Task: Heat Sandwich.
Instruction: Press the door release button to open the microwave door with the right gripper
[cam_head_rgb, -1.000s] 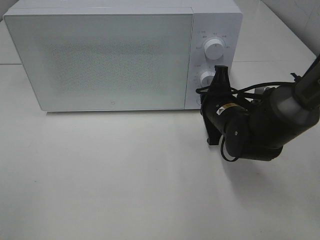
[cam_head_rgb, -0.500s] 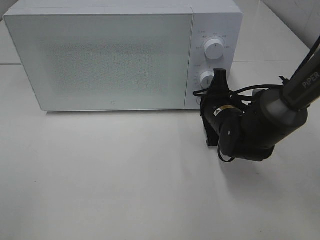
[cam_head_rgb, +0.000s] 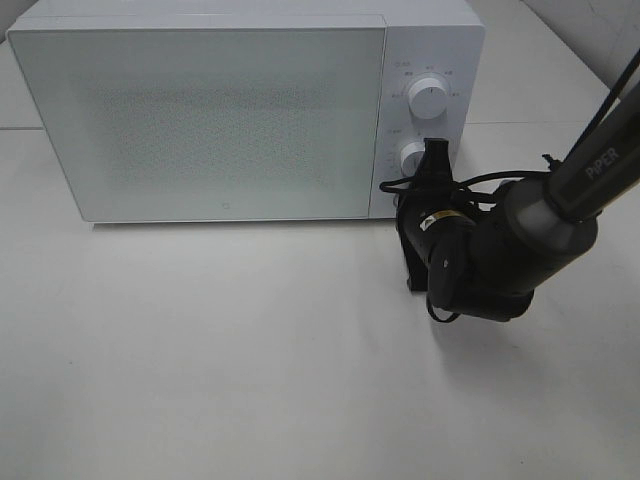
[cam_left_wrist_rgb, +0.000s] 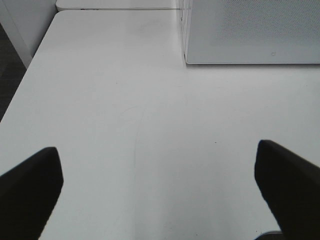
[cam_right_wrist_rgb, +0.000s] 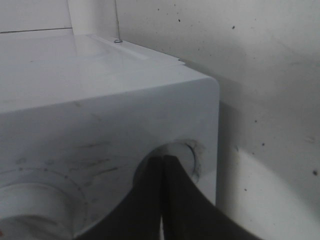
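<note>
The white microwave (cam_head_rgb: 230, 110) stands at the back of the table with its door closed. No sandwich shows in any view. My right gripper (cam_head_rgb: 408, 205) is shut and empty. In the right wrist view its joined fingertips (cam_right_wrist_rgb: 162, 162) touch a round button recess (cam_right_wrist_rgb: 189, 152) at the bottom corner of the control panel, below the lower knob (cam_head_rgb: 413, 157). My left gripper (cam_left_wrist_rgb: 160, 195) is open over bare table, with one dark finger (cam_left_wrist_rgb: 30, 192) at each side. Seen from there, a lower corner of the microwave (cam_left_wrist_rgb: 250, 30) lies well ahead of it. It does not appear in the exterior view.
The upper knob (cam_head_rgb: 430, 98) sits above the lower one on the panel. The right arm's black body and cables (cam_head_rgb: 490, 250) hang over the table in front of the panel. The table edge (cam_left_wrist_rgb: 20, 85) and dark floor show beside the left gripper.
The right arm has shifted a little to the left, toward the microwave's control panel. Its gripper stays shut. The microwave door has not moved.
</note>
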